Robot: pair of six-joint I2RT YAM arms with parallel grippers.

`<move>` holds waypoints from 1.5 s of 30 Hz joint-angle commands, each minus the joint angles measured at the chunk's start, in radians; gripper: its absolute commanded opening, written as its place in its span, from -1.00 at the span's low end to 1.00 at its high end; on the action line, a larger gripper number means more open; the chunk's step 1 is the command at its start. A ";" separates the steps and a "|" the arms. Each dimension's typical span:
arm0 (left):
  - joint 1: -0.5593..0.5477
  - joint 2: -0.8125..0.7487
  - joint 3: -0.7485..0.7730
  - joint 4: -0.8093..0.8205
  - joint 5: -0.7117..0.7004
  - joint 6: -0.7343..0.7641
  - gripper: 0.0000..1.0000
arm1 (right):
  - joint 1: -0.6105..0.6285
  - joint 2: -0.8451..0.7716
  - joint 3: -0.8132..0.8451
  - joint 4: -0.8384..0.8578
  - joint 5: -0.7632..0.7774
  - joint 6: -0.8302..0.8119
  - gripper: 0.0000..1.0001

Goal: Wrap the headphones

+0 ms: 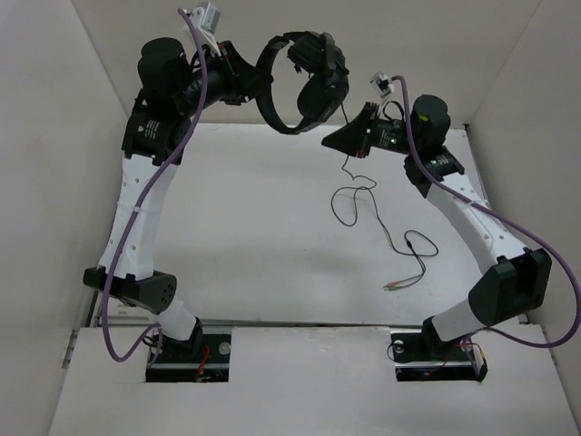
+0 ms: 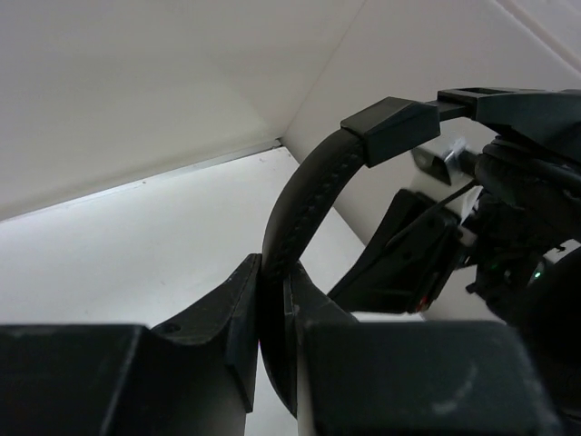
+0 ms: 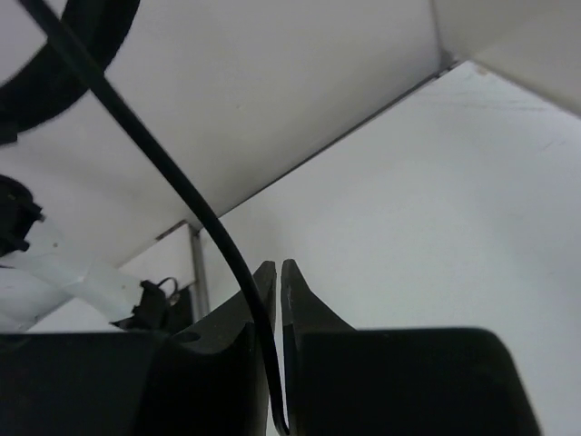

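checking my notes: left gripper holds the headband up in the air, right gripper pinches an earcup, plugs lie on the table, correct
One slip: the right gripper pinches the thin cable, not an earcup; the right wrist view shows it. The left gripper does hold the headband aloft, and the plugs lie on the table.

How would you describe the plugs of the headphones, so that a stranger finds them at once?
Look at the white table, on its near right part, beside the right arm. The thin black cable from the headphones curls there and ends in the plugs: the only pink and green tips, while the arms' cables are thick and purple.
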 commanded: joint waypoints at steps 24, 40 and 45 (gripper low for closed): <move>0.141 0.014 0.043 0.169 -0.097 -0.245 -1.00 | 0.271 0.110 -0.208 0.571 -0.114 0.541 0.08; 0.180 0.008 -0.003 0.122 -0.428 -0.148 -1.00 | 0.321 0.107 -0.241 0.511 -0.111 0.477 0.01; 0.147 0.002 -0.027 0.120 -0.561 -0.092 -1.00 | 0.327 0.109 -0.229 0.451 -0.105 0.416 -0.45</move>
